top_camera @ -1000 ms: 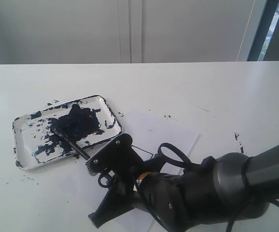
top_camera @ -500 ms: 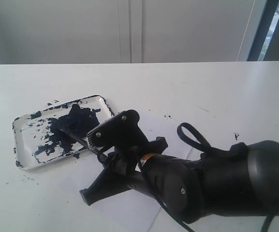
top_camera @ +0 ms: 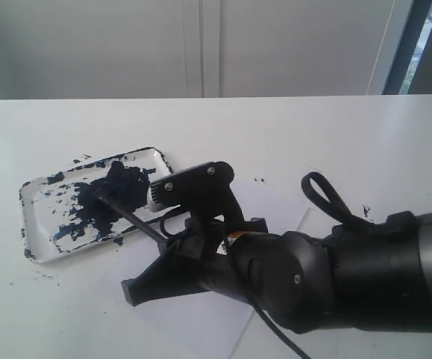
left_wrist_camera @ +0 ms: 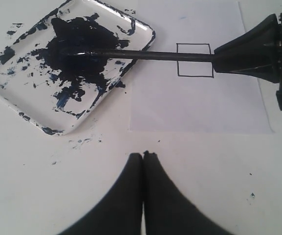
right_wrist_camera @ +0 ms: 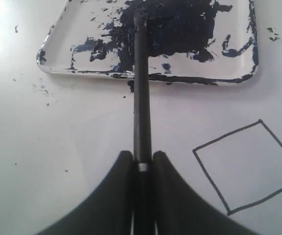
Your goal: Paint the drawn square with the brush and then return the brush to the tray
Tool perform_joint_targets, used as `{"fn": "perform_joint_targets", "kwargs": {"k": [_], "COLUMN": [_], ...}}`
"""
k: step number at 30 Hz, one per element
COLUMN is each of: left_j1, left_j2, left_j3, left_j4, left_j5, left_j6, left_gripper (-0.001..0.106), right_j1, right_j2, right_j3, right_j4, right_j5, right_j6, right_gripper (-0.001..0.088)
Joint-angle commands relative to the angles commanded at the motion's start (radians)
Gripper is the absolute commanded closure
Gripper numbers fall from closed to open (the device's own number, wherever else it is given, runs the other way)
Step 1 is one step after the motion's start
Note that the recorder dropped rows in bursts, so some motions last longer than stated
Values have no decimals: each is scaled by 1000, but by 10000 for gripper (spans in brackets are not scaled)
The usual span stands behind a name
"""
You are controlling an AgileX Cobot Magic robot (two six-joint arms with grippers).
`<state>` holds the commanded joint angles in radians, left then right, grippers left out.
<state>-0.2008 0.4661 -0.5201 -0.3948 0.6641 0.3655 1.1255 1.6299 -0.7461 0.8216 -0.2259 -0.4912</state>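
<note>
Two tools are in view, and only one is working. The left tool (left_wrist_camera: 142,155) hangs above the bare desk (left_wrist_camera: 33,196) near the tray, its jaws pressed together on nothing. Next comes the tray (top_camera: 40,206), lying on the desk and smeared with dark paint. The brush (top_camera: 133,219) has its tip in the thick pool there, and its handle slants out over the tray's edge toward the paper. The right tool (right_wrist_camera: 141,155) is clamped on that handle. Over the last second this arm has risen and swung, steepening the brush while the tip stayed in the paint. I judge this to be loading, or the start of a lift-out. Furthest right, the drawn square (right_wrist_camera: 248,164) on the paper sheet (left_wrist_camera: 199,107) is a bare outline, so painting has not begun.
</note>
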Motion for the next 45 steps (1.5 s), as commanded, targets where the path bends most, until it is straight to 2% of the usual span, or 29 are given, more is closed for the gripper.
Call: {"fn": "perform_joint_targets", "kwargs": {"k": [4, 11, 18, 25, 36, 45], "left_j1": [0, 0, 0, 0, 0, 0], "left_j2": [0, 0, 0, 0, 4, 82], "left_j3": [0, 0, 0, 0, 0, 0], "left_j4": [0, 0, 0, 0, -140, -157], "left_j5": [0, 0, 3, 11, 29, 55], "left_j6": [0, 0, 2, 19, 138, 167], "left_gripper": [1053, 1053, 1053, 1053, 1053, 1053], "right_j1": [0, 0, 0, 0, 0, -89], "right_j2": [0, -55, -31, -33, -196, -238], "right_j3": [0, 0, 2, 2, 2, 22], "right_j4": [41, 41, 57, 61, 63, 65], "right_j5": [48, 1, 82, 85, 93, 152], "right_j6": [0, -29, -29, -63, -93, -112], "right_gripper": [868, 868, 868, 868, 868, 868]}}
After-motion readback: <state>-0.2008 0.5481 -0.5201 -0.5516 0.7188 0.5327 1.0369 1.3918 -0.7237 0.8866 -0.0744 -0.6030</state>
